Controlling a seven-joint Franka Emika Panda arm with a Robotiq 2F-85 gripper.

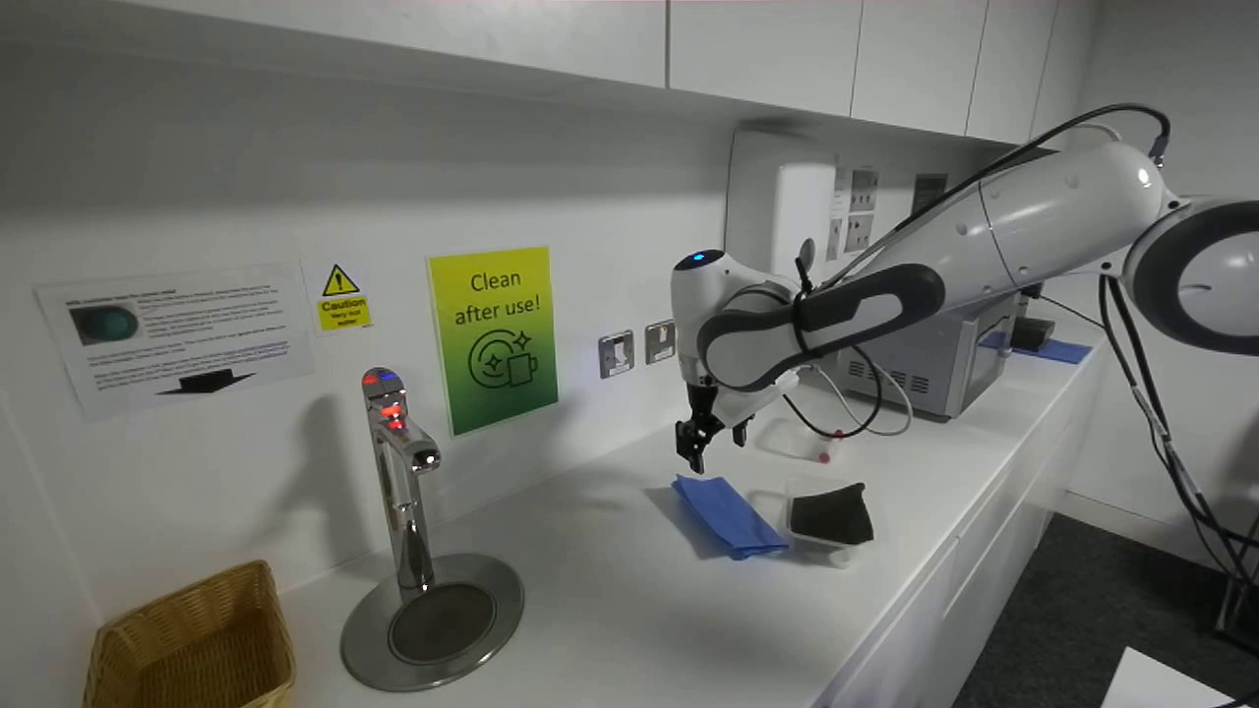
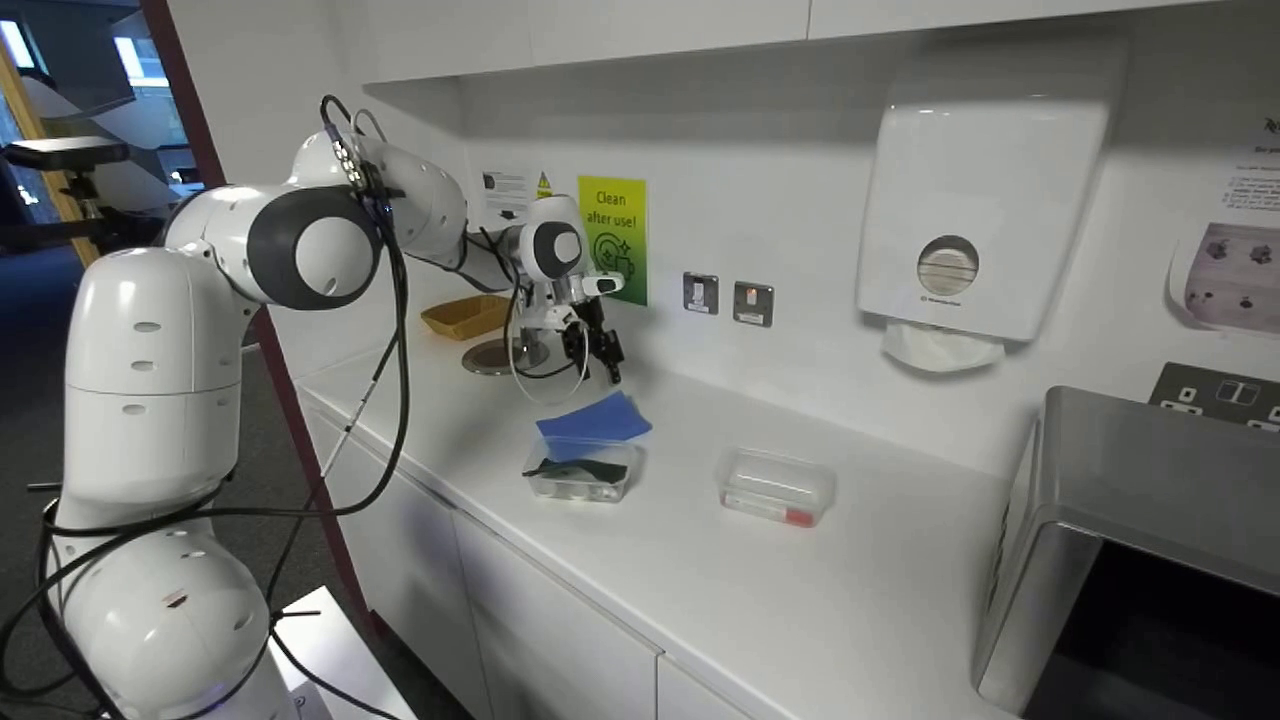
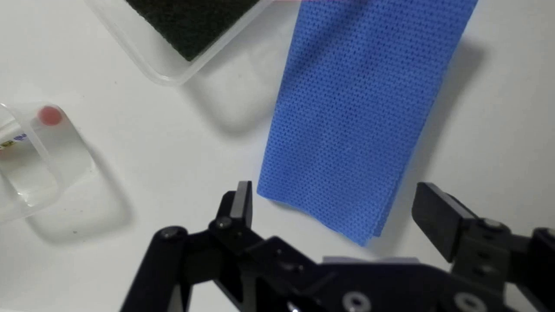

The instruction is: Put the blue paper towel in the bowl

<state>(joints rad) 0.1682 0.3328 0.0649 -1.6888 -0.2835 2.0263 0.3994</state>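
The blue paper towel [image 1: 730, 518] lies folded on the white counter, also in an exterior view [image 2: 600, 418] and the wrist view [image 3: 347, 125]. My gripper [image 1: 718, 447] is open and empty above the towel's wall-side end; it also shows in an exterior view [image 2: 600, 372]. In the wrist view, the fingers [image 3: 334, 195] stand apart on either side of the towel's near end. No round bowl shows. One clear plastic container [image 2: 580, 488] beside the towel holds a dark sponge [image 1: 831, 513]. Another clear container [image 2: 775, 482] has something with red in it.
A chrome tap [image 1: 401, 492] with a round drain plate and a wicker basket [image 1: 197, 649] stand at one end of the counter. A grey microwave [image 2: 1150, 480] stands at the other. A towel dispenser [image 2: 985, 200] hangs on the wall. Cupboards hang overhead.
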